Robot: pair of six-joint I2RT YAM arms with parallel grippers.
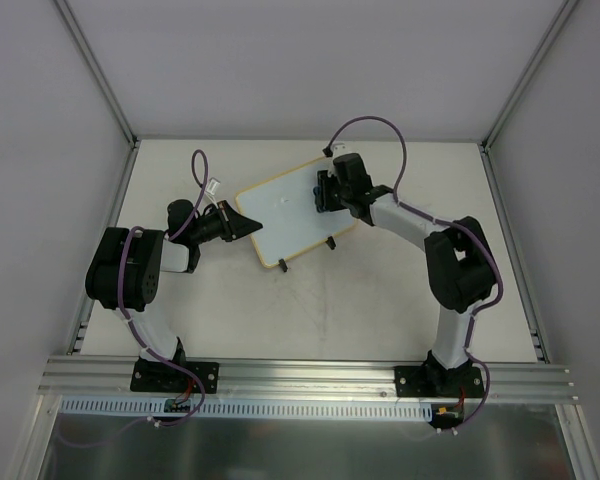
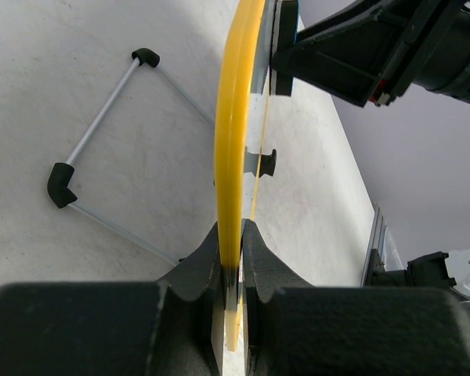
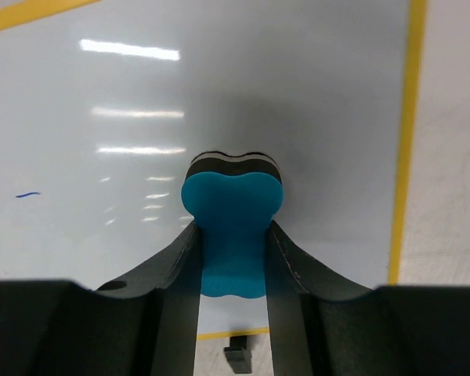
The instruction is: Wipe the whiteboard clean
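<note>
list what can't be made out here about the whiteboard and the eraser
1. Right wrist: the eraser in the right gripper covers its own contact patch; the whiteboard runs off the left and top edges.
2. Left wrist: the left gripper sees the whiteboard edge-on, so its face is hidden.
3. Top external: the right gripper hides the eraser; any marks are too small.
</note>
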